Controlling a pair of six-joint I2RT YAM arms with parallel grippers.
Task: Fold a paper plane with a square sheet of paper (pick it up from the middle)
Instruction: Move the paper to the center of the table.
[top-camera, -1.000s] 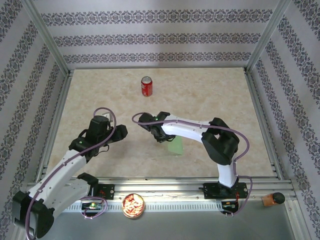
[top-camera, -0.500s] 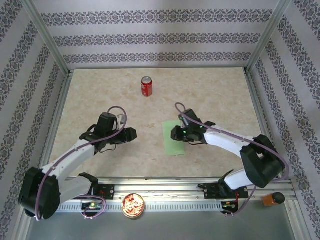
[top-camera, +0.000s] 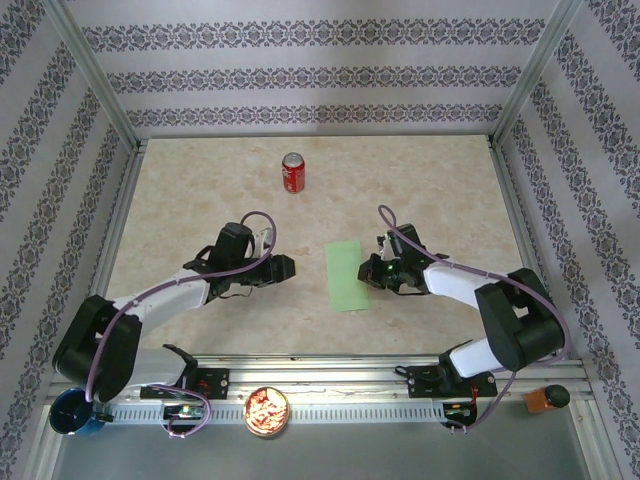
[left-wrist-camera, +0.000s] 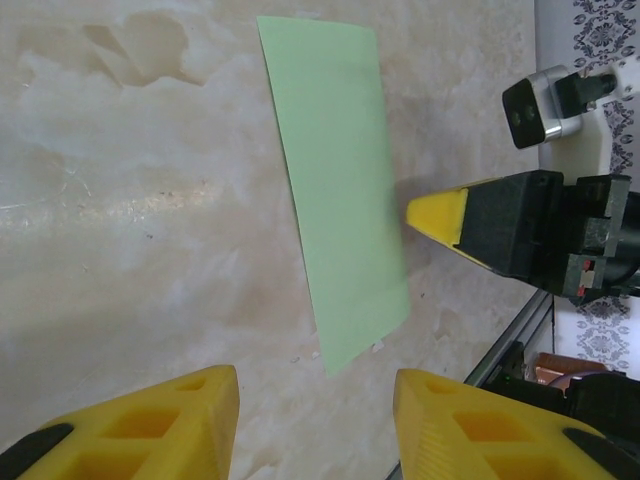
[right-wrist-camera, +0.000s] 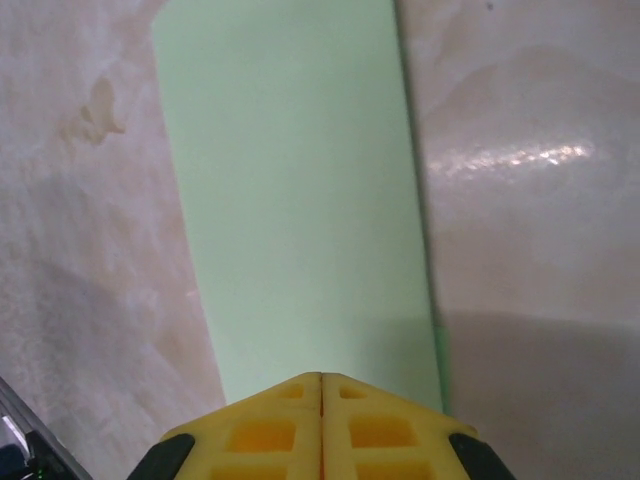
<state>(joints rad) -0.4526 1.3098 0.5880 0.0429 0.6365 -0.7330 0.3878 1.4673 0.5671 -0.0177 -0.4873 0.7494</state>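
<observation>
On the left, we see the left gripper (top-camera: 284, 268) low over the table (top-camera: 190, 200), jaws parted and empty. The green sheet of paper (top-camera: 345, 280) lies flat mid-table, a narrow rectangle. The right gripper (top-camera: 367, 272), jaws clenched together, sits at its right edge.

Light falls evenly from above, bright and soft, and the top view is sharp, though its colours are pale. Only faint, blurred shadows lie on the table (top-camera: 180, 200). In the wrist views the glossy table throws back white glare streaks beside the paper (left-wrist-camera: 335, 180). A darker shadow lies under the right gripper (right-wrist-camera: 321, 380). The left gripper (left-wrist-camera: 310, 390) looks slightly soft.
</observation>
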